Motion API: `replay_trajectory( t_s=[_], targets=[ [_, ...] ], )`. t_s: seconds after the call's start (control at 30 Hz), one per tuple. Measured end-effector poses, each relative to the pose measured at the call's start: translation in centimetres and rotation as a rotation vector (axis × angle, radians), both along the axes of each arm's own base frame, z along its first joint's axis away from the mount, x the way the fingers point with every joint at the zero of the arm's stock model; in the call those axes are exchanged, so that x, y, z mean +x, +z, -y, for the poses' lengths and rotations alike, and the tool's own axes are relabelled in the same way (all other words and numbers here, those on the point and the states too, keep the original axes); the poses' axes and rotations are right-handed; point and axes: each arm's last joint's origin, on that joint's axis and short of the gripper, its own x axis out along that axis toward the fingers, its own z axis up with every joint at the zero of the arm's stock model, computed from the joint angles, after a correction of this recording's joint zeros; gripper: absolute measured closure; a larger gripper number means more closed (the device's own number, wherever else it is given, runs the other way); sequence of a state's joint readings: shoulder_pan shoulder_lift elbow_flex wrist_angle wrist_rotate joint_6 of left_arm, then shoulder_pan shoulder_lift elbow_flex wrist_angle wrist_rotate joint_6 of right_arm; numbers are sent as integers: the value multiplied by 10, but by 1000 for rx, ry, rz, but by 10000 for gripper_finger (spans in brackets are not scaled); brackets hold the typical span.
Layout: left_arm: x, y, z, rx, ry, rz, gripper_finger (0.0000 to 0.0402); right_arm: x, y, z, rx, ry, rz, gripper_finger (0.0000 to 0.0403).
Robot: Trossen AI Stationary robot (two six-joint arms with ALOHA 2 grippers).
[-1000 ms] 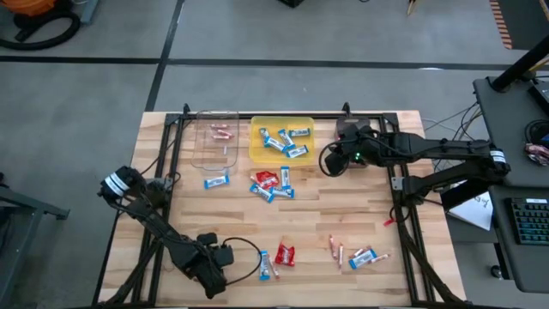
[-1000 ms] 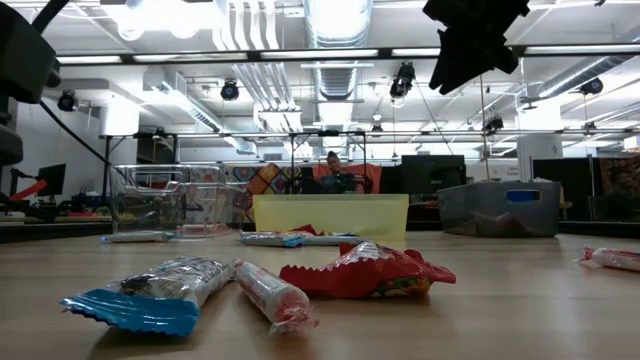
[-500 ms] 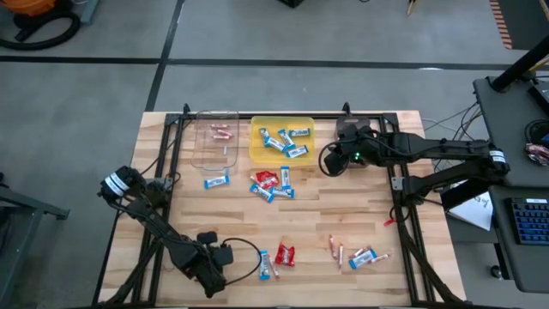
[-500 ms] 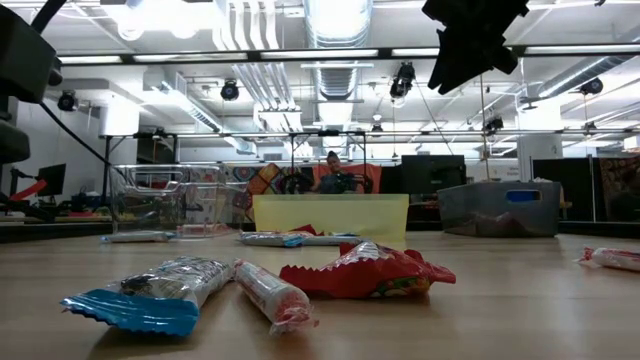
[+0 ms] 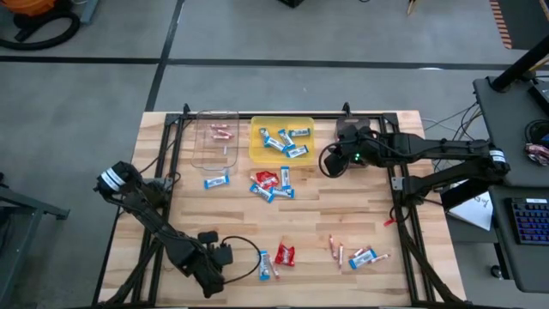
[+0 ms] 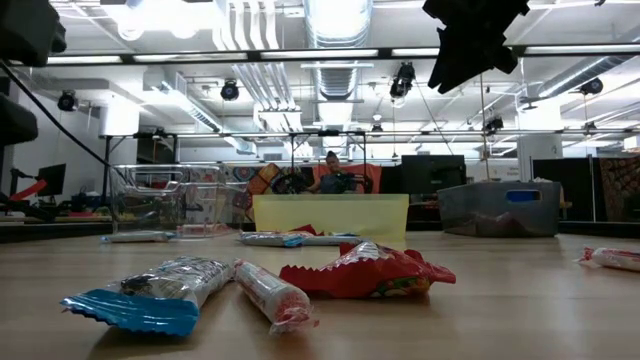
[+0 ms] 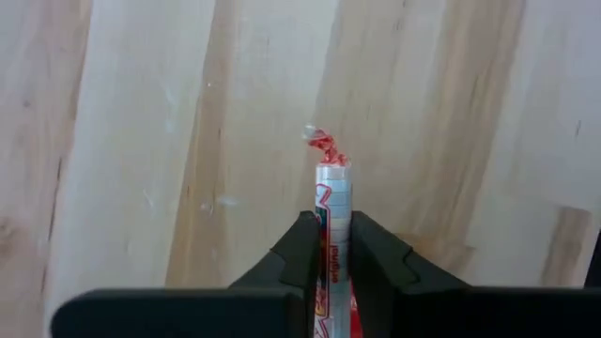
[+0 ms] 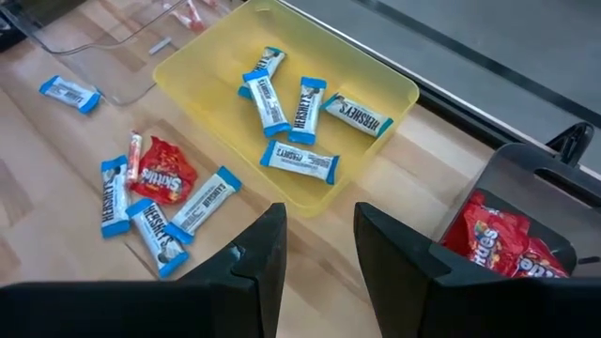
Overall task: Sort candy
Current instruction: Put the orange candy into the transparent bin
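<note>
My left gripper [image 5: 208,279] is at the table's near left, shut on a thin pinkish stick of candy [image 7: 332,183]. My right gripper [image 8: 315,239] hangs open and empty above the table's far right [image 5: 330,160], between the yellow tray [image 8: 282,84] and the dark tray [image 8: 512,235]. Blue-and-white bars lie in the yellow tray [image 5: 281,140], pinkish sticks in the clear tray [image 5: 214,142], and red packets in the dark tray. Loose candy lies at the table's centre [image 5: 273,183] and near its front edge [image 5: 274,257]. My left gripper pinches the stick's two long sides [image 7: 333,214] between its two fingers, which come steeply from above. The stick runs through the gap, and its twisted end [image 7: 324,148] pokes out past the fingertips. Whether it is clear of the table, I cannot tell.
A single blue bar [image 5: 216,181] lies in front of the clear tray. More sticks and bars [image 5: 356,254] lie at the near right. Black frame rails [image 5: 399,184] run along the table's sides. Bare wood lies between the centre pile and the near candy.
The upper part of my left arm has risen a little at the left edge of the low view. The candy on the table lies where it lay, and my right arm has kept still.
</note>
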State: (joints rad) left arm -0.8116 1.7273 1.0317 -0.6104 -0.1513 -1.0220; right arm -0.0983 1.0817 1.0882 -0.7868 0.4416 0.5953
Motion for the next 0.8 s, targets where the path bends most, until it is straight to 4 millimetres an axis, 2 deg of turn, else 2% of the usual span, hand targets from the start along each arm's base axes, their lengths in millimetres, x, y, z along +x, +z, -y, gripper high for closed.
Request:
replay_trajectory(
  t_s=[0.23,0.37,0.6,0.8],
  targets=[
    [-1,15,-5,-6,-51,37,379,1,0,-4,0,18,0,284],
    [0,31,-21,9,-50,54,379,1,0,-8,2,39,0,284],
    [2,65,-67,126,-98,101,379,3,-1,-24,83,167,4,284],
    [3,91,-124,241,-151,100,380,3,-1,-48,150,278,12,284]
  ],
)
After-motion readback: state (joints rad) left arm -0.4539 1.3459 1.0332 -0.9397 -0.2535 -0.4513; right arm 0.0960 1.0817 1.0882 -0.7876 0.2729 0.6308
